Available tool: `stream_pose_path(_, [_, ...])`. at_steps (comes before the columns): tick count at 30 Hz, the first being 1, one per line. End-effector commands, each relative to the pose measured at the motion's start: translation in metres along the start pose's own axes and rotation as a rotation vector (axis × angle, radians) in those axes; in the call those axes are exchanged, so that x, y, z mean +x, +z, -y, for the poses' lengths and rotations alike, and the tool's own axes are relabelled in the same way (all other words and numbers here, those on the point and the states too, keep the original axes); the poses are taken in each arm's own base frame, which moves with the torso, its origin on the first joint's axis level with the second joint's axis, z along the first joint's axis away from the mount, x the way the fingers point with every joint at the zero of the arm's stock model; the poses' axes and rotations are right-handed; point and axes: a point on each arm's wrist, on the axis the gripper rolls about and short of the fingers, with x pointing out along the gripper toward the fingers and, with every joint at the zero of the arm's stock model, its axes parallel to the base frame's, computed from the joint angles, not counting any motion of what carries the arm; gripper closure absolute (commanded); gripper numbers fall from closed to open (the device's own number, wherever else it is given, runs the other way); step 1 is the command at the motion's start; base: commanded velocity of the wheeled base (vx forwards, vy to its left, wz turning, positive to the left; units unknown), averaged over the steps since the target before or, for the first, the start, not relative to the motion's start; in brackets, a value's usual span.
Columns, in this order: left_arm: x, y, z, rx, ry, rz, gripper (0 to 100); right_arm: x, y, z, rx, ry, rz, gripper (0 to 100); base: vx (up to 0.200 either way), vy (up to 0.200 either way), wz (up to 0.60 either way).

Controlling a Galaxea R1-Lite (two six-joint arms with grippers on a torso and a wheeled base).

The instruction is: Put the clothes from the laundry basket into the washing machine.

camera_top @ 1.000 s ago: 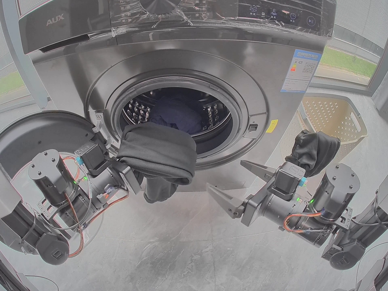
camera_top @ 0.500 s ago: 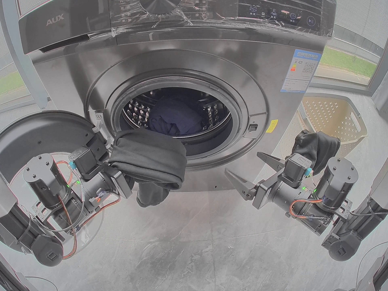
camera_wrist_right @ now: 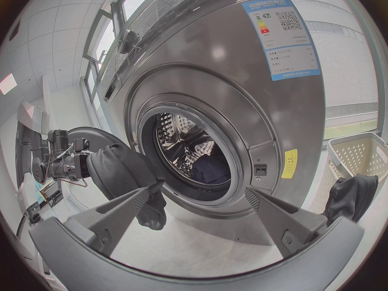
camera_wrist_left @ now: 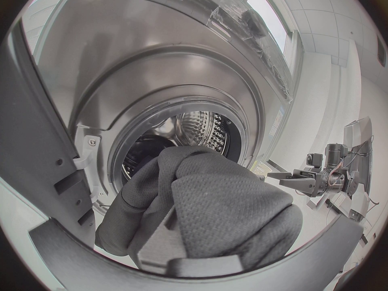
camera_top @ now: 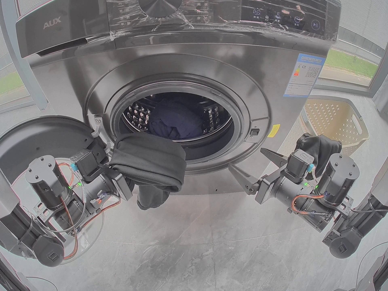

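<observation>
The washing machine [camera_top: 226, 61] had a brushed grey metal front, clear film wrinkled over its control panel [camera_top: 202, 1], and its round door [camera_top: 40, 138] swung open at the left of the head frame. The drum [camera_top: 137, 112] was shiny, studded steel and contained a crumpled navy garment [camera_top: 173, 118].

The left gripper [camera_wrist_left: 167, 231] was clamped on a dark grey garment [camera_top: 149, 158] of fine mesh knit. The cloth was bunched in a rounded mound over the fingers, with a tail hanging toward the marbled grey floor [camera_top: 202, 243]. This arm reached in from the lower left, holding the garment at centre-left, against the lower left rim of the opening; contact with the rim could not be confirmed.

The right gripper [camera_top: 247, 159] pointed at the machine front from the lower right, its wedge-shaped jaws spread wide and empty.

A beige perforated plastic laundry basket [camera_top: 347, 118] stood at the right, beside the machine, with a black garment [camera_top: 319, 148] draped over its near rim.
</observation>
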Motion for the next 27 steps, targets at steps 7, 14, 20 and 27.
stream_pose_path(7, [0.004,-0.009,0.007,-0.003,-0.024,-0.032,100,-0.006,-0.006,-0.005,-0.001,0.017,-0.033,0,0.200,0.000,0.00])
stream_pose_path(14, [0.004,-0.009,0.007,-0.004,-0.026,-0.034,100,-0.017,-0.012,-0.014,-0.003,0.061,-0.070,0,0.143,0.000,0.00])
stream_pose_path(20, [0.007,-0.020,0.014,0.011,-0.046,-0.073,100,-0.034,-0.018,-0.029,-0.007,0.130,-0.123,0,0.000,0.000,0.00])
stream_pose_path(27, [0.021,-0.043,0.045,0.018,-0.120,-0.132,100,-0.041,-0.021,-0.045,0.000,0.191,-0.139,0,0.000,0.000,0.00])
